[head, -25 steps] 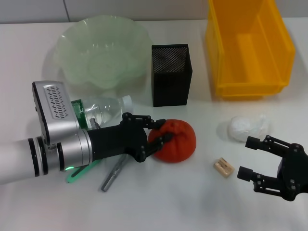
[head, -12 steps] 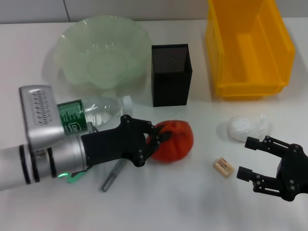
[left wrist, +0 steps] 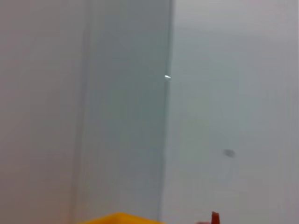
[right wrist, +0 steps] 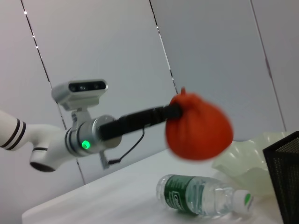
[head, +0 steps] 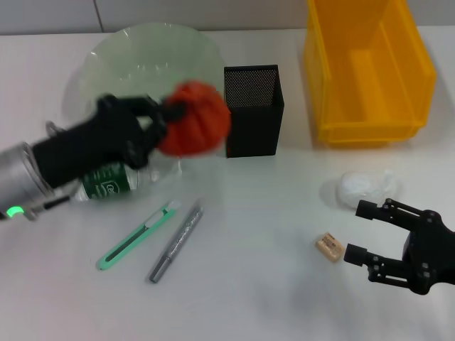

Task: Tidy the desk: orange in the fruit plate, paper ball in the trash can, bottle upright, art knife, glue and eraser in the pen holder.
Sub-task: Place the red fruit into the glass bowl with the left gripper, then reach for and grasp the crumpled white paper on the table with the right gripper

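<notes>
My left gripper [head: 169, 114] is shut on the puckered top of the orange [head: 195, 128] and holds it in the air, over the near rim of the pale-green fruit plate [head: 135, 50]. The right wrist view shows the orange [right wrist: 198, 126] hanging above the lying bottle [right wrist: 205, 196]. The bottle [head: 106, 183] is partly hidden under my left arm. A green art knife [head: 138, 234] and a grey pen-shaped glue [head: 176, 243] lie in front. My right gripper [head: 357, 231] stands open beside the eraser [head: 330, 246], just in front of the paper ball [head: 364, 186].
The black mesh pen holder [head: 252, 110] stands right next to the raised orange. The yellow trash can [head: 366, 71] sits at the back right.
My left gripper has lifted the orange off the table and carried it back toward the fruit plate. This uncovered the art knife and the glue. The right gripper has barely shifted.
</notes>
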Tool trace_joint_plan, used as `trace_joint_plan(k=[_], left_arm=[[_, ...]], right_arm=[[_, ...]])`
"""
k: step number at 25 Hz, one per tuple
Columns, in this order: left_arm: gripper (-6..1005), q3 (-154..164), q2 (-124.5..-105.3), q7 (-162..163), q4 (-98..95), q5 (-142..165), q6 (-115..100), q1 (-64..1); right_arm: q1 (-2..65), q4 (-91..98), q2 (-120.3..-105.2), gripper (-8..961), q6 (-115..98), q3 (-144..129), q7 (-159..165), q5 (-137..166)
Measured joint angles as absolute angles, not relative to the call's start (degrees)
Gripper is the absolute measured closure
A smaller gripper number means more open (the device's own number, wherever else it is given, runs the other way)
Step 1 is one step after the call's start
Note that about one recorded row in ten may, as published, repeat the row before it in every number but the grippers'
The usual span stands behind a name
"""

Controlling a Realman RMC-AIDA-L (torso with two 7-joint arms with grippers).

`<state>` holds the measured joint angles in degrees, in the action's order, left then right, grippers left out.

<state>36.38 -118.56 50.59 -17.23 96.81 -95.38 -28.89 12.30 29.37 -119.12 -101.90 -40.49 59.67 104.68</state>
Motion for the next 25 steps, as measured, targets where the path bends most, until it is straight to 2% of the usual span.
trace_joint_plan(k=[8, 9, 16, 25], left_arm=[[952, 32.24, -118.57, 56.14, -23.97, 93.96, -86.5, -30.63], [952, 32.31, -118.56, 56.28, -24.16, 92.32, -79.62, -32.05], [950, 35.04, -118.77, 56.18, -24.05, 92.05, -68.55, -35.72], [846, 38.23, -119.08, 56.25, -23.67, 91.76, -61.3, -37.1]], right_arm=[[13.52, 27.18, -119.14, 204, -100.52, -40.79, 59.4, 104.67], [13.57, 27.01, -119.15, 205, -100.52, -40.79, 59.32, 104.67], [14.12, 26.37, -119.18, 208, -100.51, -40.81, 59.28, 104.67], [13.93, 25.66, -119.18, 213, -100.54, -40.46, 59.23, 104.67]])
